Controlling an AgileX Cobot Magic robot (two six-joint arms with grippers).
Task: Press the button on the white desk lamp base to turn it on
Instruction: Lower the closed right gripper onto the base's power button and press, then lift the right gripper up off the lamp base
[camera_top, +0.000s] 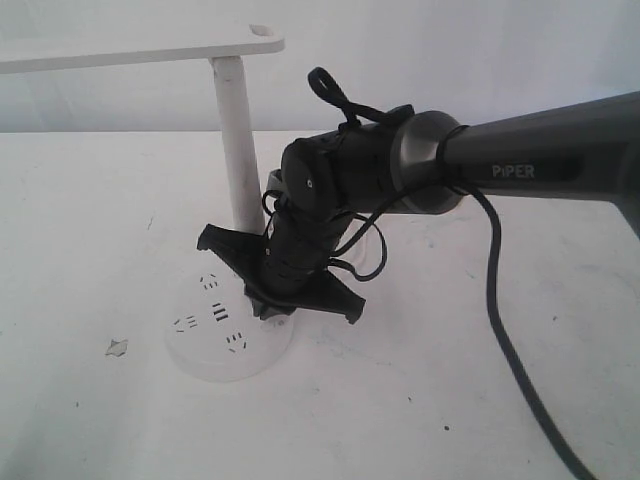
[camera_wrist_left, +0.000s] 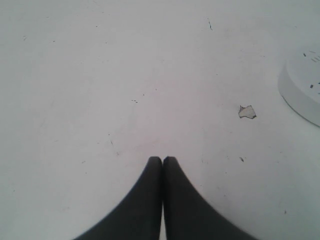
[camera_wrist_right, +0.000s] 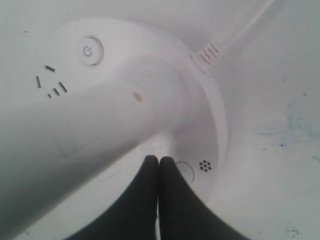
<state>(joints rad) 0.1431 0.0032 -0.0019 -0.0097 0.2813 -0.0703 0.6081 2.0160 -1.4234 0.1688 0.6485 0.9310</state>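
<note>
The white desk lamp base (camera_top: 215, 360) is a round disc with dark socket slots (camera_top: 220, 314) and a slim white column (camera_top: 238, 150). My right gripper (camera_top: 274, 312) points down onto the base beside the column. In the right wrist view its shut fingertips (camera_wrist_right: 159, 159) rest at the foot of the column (camera_wrist_right: 75, 135), partly covering a round button (camera_wrist_right: 188, 173) with a faint outline, next to a cluster of small holes (camera_wrist_right: 204, 165). A second round button with a power sign (camera_wrist_right: 91, 51) sits farther round the base. My left gripper (camera_wrist_left: 162, 159) is shut and empty above bare table.
The lamp's flat white head (camera_top: 140, 45) overhangs at top left. A white cable (camera_wrist_right: 240, 35) leaves the base's rim. A small chip in the table surface (camera_wrist_left: 247, 112) lies near the base's edge (camera_wrist_left: 300, 97). My right arm's black cable (camera_top: 500, 340) trails over the table.
</note>
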